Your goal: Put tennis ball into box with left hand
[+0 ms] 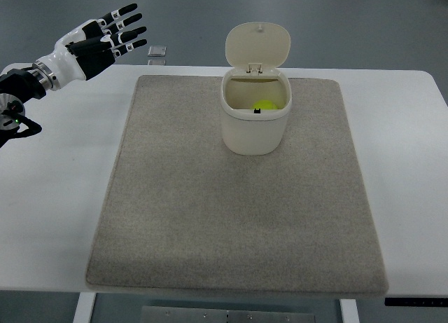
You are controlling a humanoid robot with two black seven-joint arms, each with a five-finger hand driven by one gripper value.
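A cream box (254, 130) with its hinged lid (257, 45) flipped open stands on the far middle of a grey mat (231, 225). A yellow-green tennis ball (264, 106) lies inside the box. My left hand (110, 33) is at the upper left, over the table's far left edge, well away from the box. Its fingers (129, 20) are spread and hold nothing. My right arm is out of view.
The mat lies on a white table (56, 211). A small grey object (157, 52) sits on the floor just beyond the table's far edge, right of my left hand.
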